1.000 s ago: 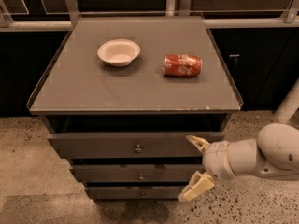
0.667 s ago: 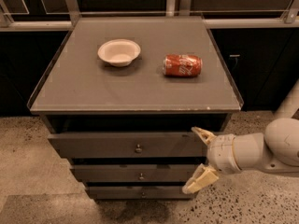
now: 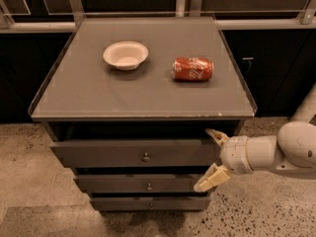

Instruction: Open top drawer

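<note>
The top drawer is the widest dark grey front under the cabinet top, with a small round metal knob at its centre. Its front stands a little proud of the two narrower drawers below it. My gripper is at the drawer's right end, to the right of the knob. Its two cream fingers are spread wide apart, one fingertip near the drawer's top edge and the other down by the middle drawer. It holds nothing.
A white bowl and a red soda can lying on its side rest on the grey cabinet top. The middle drawer and bottom drawer sit below. Speckled floor surrounds the cabinet; dark cabinets stand behind.
My gripper and arm have shifted slightly to the right along the drawer front, away from the knob. The fingers stay spread. The bowl and can have not moved.
</note>
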